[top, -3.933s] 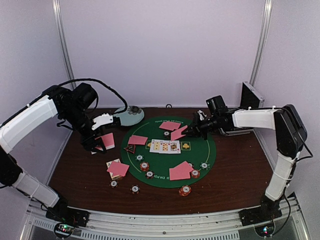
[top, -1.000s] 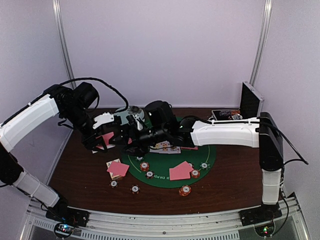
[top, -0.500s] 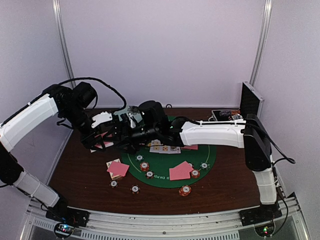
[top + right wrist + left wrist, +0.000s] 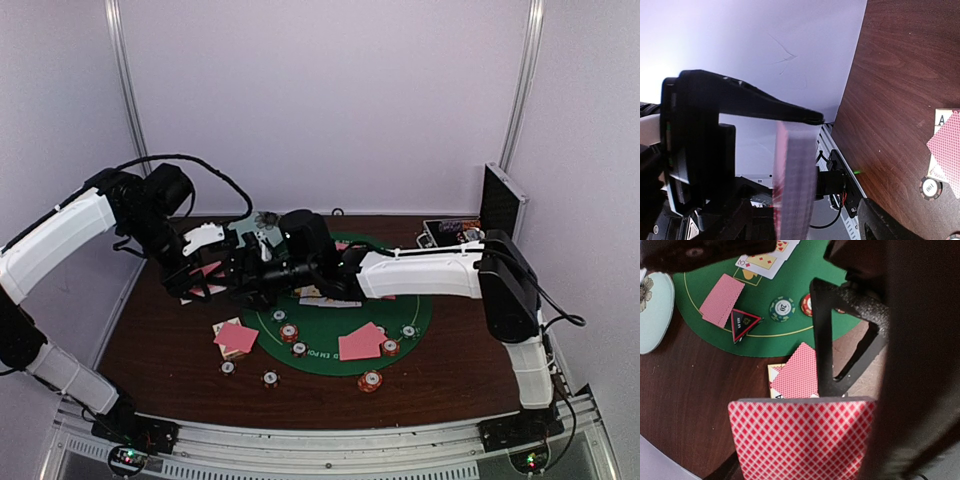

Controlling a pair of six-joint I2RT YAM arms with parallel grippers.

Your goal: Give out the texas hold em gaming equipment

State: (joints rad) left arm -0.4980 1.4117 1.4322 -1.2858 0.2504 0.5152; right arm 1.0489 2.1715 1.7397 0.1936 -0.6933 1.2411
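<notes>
Pink-backed playing cards sat stacked as a deck, clamped in the closed left gripper just left of the green mat. The right gripper straddled the deck's edge, jaws apart.

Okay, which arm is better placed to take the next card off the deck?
Right. The left gripper is shut on the deck of pink-backed cards, so it is occupied. The right gripper sits at that deck, jaws open on either side of its edge, probably ready to pinch one.
</notes>
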